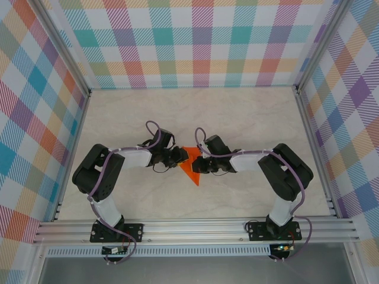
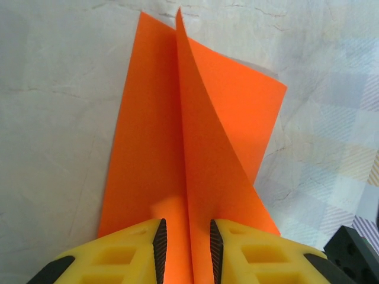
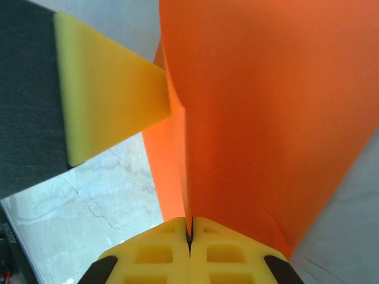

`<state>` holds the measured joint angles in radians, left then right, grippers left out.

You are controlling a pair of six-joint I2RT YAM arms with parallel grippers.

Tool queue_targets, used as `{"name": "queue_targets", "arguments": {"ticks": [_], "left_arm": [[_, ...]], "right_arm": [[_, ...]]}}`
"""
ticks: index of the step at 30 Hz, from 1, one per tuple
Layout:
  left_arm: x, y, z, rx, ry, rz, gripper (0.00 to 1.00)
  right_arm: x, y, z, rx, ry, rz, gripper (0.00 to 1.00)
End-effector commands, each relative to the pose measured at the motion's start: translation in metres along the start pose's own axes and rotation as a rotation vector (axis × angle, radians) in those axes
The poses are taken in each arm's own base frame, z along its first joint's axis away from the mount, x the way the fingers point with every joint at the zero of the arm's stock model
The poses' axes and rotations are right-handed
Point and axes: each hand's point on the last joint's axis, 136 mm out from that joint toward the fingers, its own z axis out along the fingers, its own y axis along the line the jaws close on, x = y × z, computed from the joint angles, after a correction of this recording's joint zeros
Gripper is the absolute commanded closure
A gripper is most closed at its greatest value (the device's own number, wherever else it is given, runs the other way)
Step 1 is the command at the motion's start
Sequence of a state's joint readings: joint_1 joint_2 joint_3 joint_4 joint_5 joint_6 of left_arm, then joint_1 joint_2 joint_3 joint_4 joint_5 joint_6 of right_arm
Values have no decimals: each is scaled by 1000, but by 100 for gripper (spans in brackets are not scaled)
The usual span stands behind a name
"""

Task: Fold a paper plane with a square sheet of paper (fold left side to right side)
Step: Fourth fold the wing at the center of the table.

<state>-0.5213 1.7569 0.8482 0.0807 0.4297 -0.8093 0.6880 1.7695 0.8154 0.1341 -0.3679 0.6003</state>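
- Two black arms reach in from either side and meet at the middle of the pale marble-patterned worktop (image 1: pixel 237 118). Right between them sits the bright orange square sheet of paper (image 1: pixel 190 170).
- From the top camera the sheet reads as an orange wedge, its tip pointing toward the near edge. It is tucked between the left fingers (image 1: pixel 179 157) and the right fingers (image 1: pixel 199 166).
- Left wrist camera now: the sheet (image 2: pixel 148 148) carries a long crease. The part left of it lies flat on the worktop (image 2: pixel 53 118), and a flap right of it stands up and rises to a sharp point at the far end.
- The yellow left fingers (image 2: pixel 161 239) are parted, one dark pad on each side of that raised crease, with orange paper running into the gap between them. Whether the pads actually press on it, I cannot tell.
- Over to the right wrist camera: the yellow right fingers (image 3: pixel 204 236) are pressed fully together. The edge of the sheet (image 3: pixel 266 118) runs straight down into the seam between them, and that is a firm pinch on the paper.
- From here the paper rears up as a broad orange wall above the worktop (image 3: pixel 100 201).
- One yellow finger of the left arm (image 3: pixel 106 100) comes in from the left of this view, and its tip meets the orange surface beside the crease.
- Multicoloured checked walls (image 1: pixel 201 41) ring the worktop on three sides.
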Motion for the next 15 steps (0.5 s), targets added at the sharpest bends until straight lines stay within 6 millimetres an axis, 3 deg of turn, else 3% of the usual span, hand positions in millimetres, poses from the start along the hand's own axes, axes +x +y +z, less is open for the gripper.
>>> {"name": "queue_targets", "arguments": {"ticks": [1, 15], "left_arm": [[1, -13, 3, 33, 10, 15, 71], [4, -15, 5, 37, 22, 23, 67]], "right_arm": [[-7, 14, -8, -99, -21, 16, 97], [-4, 11, -3, -204, 16, 82, 96]]}}
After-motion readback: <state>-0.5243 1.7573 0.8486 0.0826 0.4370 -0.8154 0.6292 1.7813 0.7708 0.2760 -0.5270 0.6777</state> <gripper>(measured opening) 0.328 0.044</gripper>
